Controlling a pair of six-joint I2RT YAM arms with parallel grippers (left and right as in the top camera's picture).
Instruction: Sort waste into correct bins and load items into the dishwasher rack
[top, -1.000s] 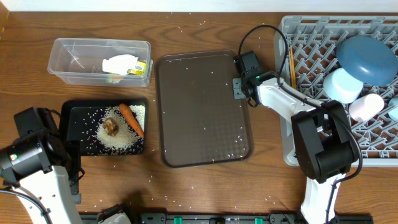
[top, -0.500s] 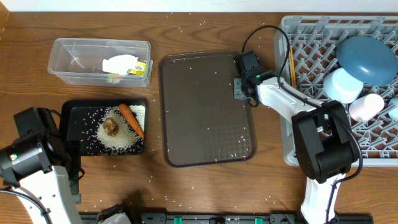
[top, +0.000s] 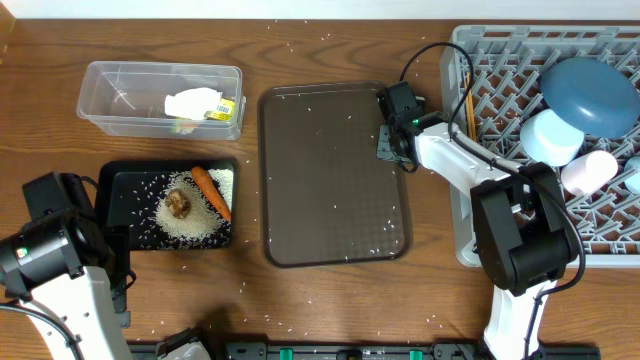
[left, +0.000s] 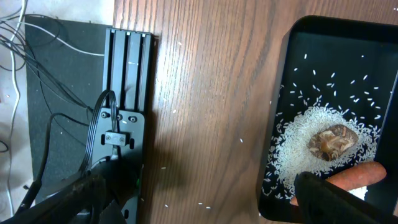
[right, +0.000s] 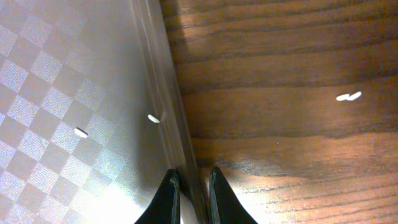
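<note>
- Fingers of the left gripper (left: 198, 186) are spread wide with nothing between them. They hang over bare tabletop (left: 205, 93) just left of the black tray (top: 120, 172), at the near left.
- That black tray holds a heap of rice (top: 190, 225), the brown lump (top: 179, 203) on top of it, and the carrot (top: 211, 192) along the heap's right side.
- In the middle lies the brown serving tray (top: 330, 170), dotted with loose grains. It looks stiff, light and slick, so it should slide easily on the wood. The thin raised rim is the only real place to take hold, and the grains would probably roll if it tips.
- Right gripper (right: 191, 190): its fingers are closed almost together on the serving tray's right rim near the far corner, one tip inside and one outside.
- At the far left, the clear container (top: 120, 95) holds the crumpled wrapper (top: 200, 105).
- On the right, the rack (top: 500, 70) carries the plate (top: 590, 90), bowl (top: 550, 135), white cup (top: 590, 172) and chopsticks (top: 469, 105).
- Compared with a second ago, the serving tray has shifted a little to the right, toward the rack, with the right gripper moving along. Everything else is unchanged.
</note>
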